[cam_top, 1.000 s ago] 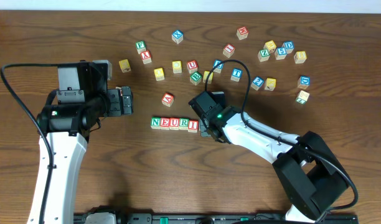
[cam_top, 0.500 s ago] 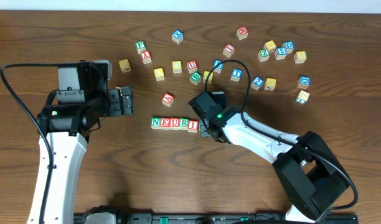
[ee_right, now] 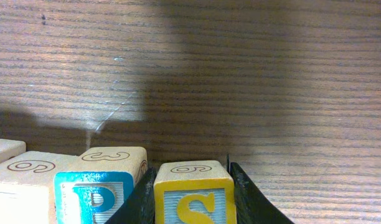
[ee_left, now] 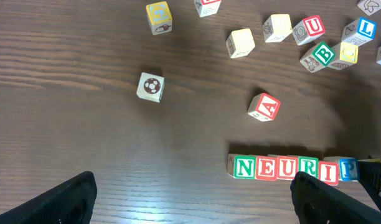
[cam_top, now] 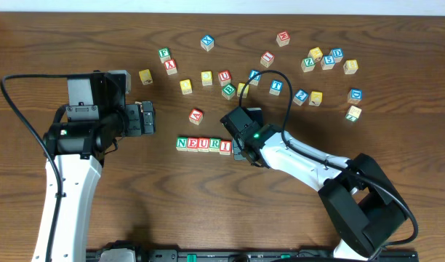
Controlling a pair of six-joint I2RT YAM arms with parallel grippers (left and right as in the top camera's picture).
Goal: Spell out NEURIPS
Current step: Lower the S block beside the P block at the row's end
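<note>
Change since a second ago: none seen; both arms, the row and the loose cubes lie as they did in the overhead view. Item, right gripper: low at the right end of the row, its fingers closed on the yellow S, one finger to each side of the cube. Item, row: green N, red E, red U, green R, red I, blue P, set close in one line on the table; the yellow S stands just beside the blue P, last in order, with the near finger wedged in the gap between the two. Item, left gripper: jaws spread wide, holding nothing, left of the row. Item, spare cubes: red A near the row, others scattered farther off. Reading: the stillness at the final slot suggests placement is all but done; whether the S rests on the wood cannot be told; what remains is likely the release and a clean withdrawal, with some risk of nudging S or P out of line.
</note>
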